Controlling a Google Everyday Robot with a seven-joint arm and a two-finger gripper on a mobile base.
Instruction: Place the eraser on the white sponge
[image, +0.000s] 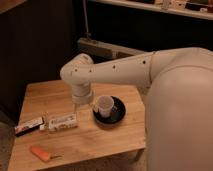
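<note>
Wooden table (100, 141) is set in a dim room | gripper (82, 106) is pointed down over the table's middle, just left of the black plate (118, 117); fingers are spread wide; nothing is gripped | eraser (29, 125) is laid flat at the left edge, beside the white pack (62, 121), apart from the gripper

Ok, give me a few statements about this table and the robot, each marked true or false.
1. The eraser lies by the left edge of the table, apart from the tool. True.
2. The white cup stands on bare wood. False: it stands on the black plate.
3. The tool hangs over the table, just left of the cup. True.
4. The orange stick lies on the plate. False: it lies on the wood near the front left corner.
</note>
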